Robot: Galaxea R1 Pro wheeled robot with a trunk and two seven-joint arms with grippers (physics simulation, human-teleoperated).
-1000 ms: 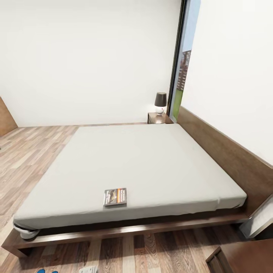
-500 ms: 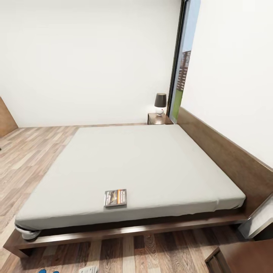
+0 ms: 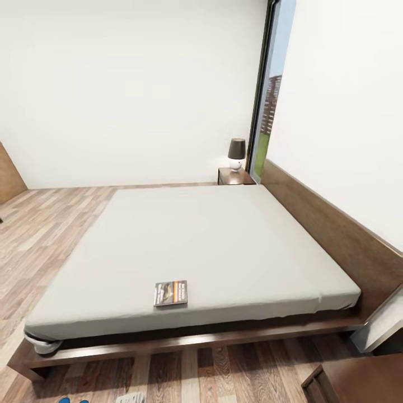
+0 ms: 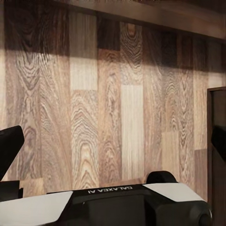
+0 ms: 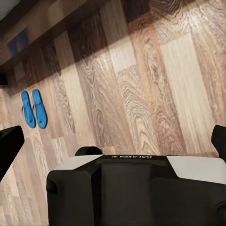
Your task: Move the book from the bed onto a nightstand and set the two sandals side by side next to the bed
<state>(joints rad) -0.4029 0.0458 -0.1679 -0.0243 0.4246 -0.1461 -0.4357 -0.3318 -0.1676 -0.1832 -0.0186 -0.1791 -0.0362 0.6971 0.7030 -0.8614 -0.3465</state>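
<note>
- Head view: one bed (image 3: 224,246), with one book (image 3: 170,293) lying near its front edge, so that job isn't done.
- Two nightstands: one (image 3: 235,175) at the bed's far corner, one (image 3: 358,380) at the near.
- Two sandals (image 5: 33,108) side by side on the floor (image 5: 141,94); looks mostly sorted.
- My left fingers (image 4: 9,148) and right fingers (image 5: 9,146) are spread wide, holding nothing.

The bed (image 3: 212,240) has a broad bare mattress, its top open from above and from the near side; only the book (image 3: 170,293) lies there, near the front edge. The headboard (image 3: 330,224) walls off the right side. Near the window, the far nightstand (image 3: 235,175) carries a lamp (image 3: 237,152). Bare plank floor (image 5: 155,94) runs along the frame, with two sandals (image 5: 33,109) lying side by side.
</note>
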